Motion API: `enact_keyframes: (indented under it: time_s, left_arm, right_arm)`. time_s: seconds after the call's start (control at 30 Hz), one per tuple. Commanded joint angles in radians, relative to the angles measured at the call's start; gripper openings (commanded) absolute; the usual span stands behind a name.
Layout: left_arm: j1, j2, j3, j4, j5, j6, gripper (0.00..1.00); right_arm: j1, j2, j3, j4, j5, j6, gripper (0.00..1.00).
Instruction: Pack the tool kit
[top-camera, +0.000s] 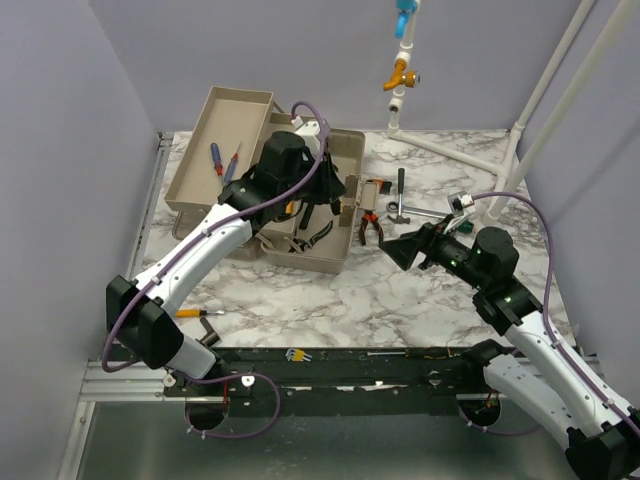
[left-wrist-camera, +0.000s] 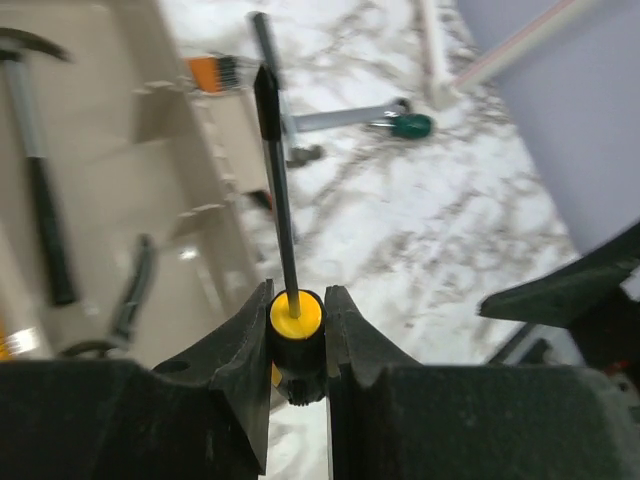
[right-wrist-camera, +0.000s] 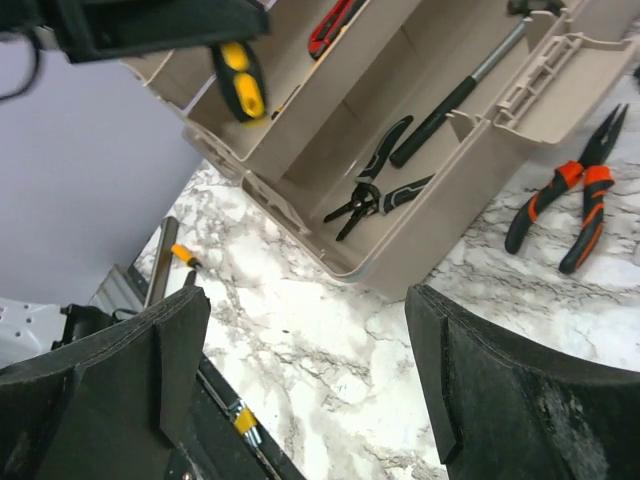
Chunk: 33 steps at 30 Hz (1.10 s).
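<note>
Loose screwdriver (top-camera: 200, 313): orange handle, lying on the marble table (top-camera: 300, 300) by the near edge, well apart from everything else.
Tray (top-camera: 225, 110): swung out at the back left, with a blue screwdriver (top-camera: 215, 158) and a red screwdriver (top-camera: 232, 160) lying in it side by side.
Left gripper (left-wrist-camera: 297, 310): up over the toolbox, fingers clamped tight on the handle of a yellow screwdriver (left-wrist-camera: 296, 318), shaft sticking straight out ahead.
Toolbox (top-camera: 310, 262): beige, sitting open on the left-centre of the table. Black pliers (right-wrist-camera: 372, 185) and a hammer (right-wrist-camera: 455, 95) are down in the bottom.
Orange pliers (top-camera: 370, 225): on the marble just beside the box's right wall.
Right gripper (right-wrist-camera: 305, 300): jaws spread wide, nothing in them, hanging over bare marble near the orange pliers.
</note>
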Motion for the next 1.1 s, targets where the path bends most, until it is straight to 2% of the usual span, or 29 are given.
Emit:
enact_keyframes:
  time_s: [0.0,0.13,0.27,0.5,0.6,0.7,0.8,0.93,1.07]
  left_arm:
    - [0.014,0.017,0.184,-0.432,-0.344,0.259,0.00]
    - [0.030,0.085,0.284,-0.578,-0.562,0.324,0.00]
    - [0.053,0.157,0.329,-0.649,-0.748,0.361,0.00]
    - [0.109,0.285,0.343,-0.662,-0.822,0.378,0.00]
    - [0.117,0.332,0.343,-0.660,-0.821,0.373,0.00]
    - [0.118,0.353,0.340,-0.663,-0.809,0.359,0.11]
    - [0.118,0.339,0.331,-0.660,-0.792,0.330,0.33]
    - [0.107,0.279,0.303,-0.620,-0.745,0.319,0.44]
    - [0.068,0.207,0.279,-0.600,-0.737,0.299,0.61]
  right_arm:
    - [-0.002,-0.006,-0.015,-0.056,0.098,-0.016,0.87]
    - [-0.002,-0.006,-0.016,-0.065,0.132,-0.012,0.87]
    - [-0.002,-0.003,-0.023,-0.077,0.182,-0.001,0.87]
    - [-0.002,0.009,-0.026,-0.120,0.296,0.025,0.87]
    - [-0.003,0.036,-0.009,-0.180,0.420,0.045,0.87]
    - [-0.002,0.108,0.029,-0.255,0.558,0.059,0.87]
    - [-0.003,0.210,0.062,-0.283,0.579,0.057,0.87]
    - [-0.003,0.333,0.097,-0.294,0.616,0.076,0.85]
    - [-0.003,0.420,0.131,-0.249,0.658,0.090,0.84]
